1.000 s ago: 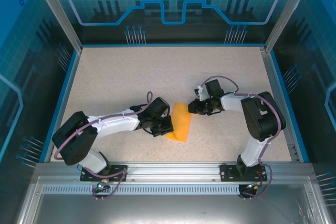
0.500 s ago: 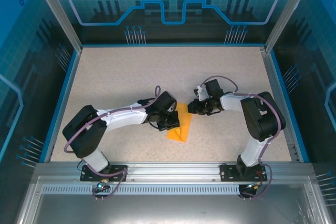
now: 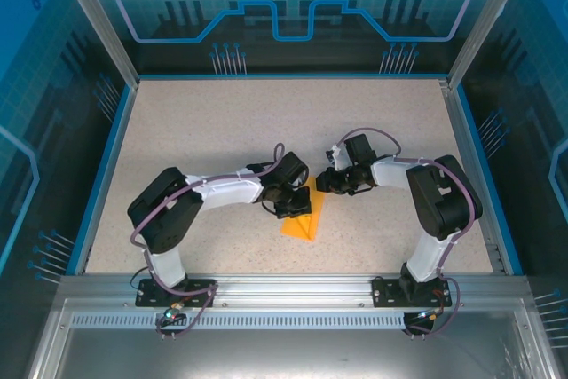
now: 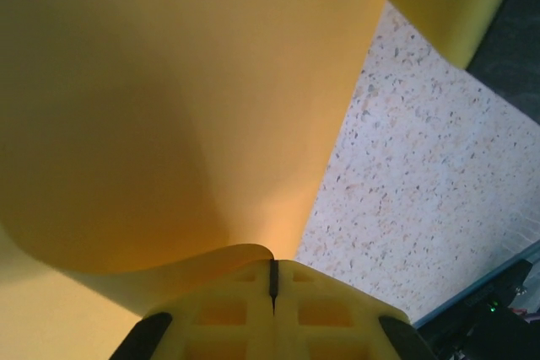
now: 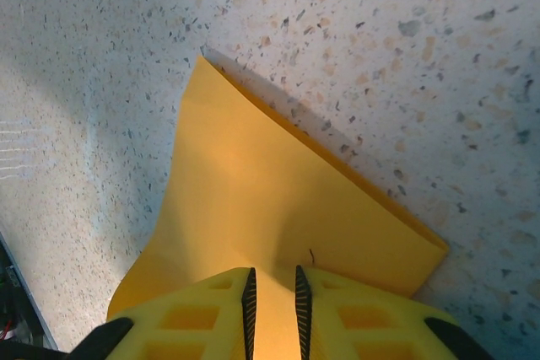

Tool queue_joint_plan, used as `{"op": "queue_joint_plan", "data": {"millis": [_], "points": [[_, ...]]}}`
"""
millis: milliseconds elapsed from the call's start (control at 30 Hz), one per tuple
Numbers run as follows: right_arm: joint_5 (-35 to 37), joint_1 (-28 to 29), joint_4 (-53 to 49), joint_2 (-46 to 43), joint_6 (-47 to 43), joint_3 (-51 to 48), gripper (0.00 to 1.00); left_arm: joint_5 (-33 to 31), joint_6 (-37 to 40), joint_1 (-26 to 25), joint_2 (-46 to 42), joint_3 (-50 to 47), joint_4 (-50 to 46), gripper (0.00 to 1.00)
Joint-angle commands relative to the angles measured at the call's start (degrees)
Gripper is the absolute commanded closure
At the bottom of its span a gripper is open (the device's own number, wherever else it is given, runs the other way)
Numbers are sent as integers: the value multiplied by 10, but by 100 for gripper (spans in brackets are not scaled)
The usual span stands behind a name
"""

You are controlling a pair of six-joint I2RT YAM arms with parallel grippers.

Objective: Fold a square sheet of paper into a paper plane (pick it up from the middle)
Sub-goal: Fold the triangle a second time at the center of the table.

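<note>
Speckled table [image 3: 195,130]: we log left gripper [image 3: 294,208], clamped on the square sheet of paper [image 3: 302,226], carried rightward, narrowing it; right gripper [image 3: 321,182] sits part open at its far edge. Fold progressing.

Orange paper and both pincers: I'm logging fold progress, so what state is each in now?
orange paper: folded into layers, one flap curled upward.
left pincer: shut, tips at the paper's curled edge.
right pincer: part open at the paper's edge.
</note>
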Motion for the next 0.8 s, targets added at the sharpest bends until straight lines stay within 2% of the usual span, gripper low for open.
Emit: {"op": "queue_joint_plan", "data": {"millis": [0, 433, 767], "points": [[-10, 9, -7, -19, -6, 25, 78, 14, 18, 1, 18, 26, -3, 100], [33, 9, -61, -6, -30, 49, 78, 22, 28, 1, 53, 56, -2, 100], [35, 9, -73, 12, -43, 57, 78, 31, 32, 0, 73, 74, -1, 100]]}}
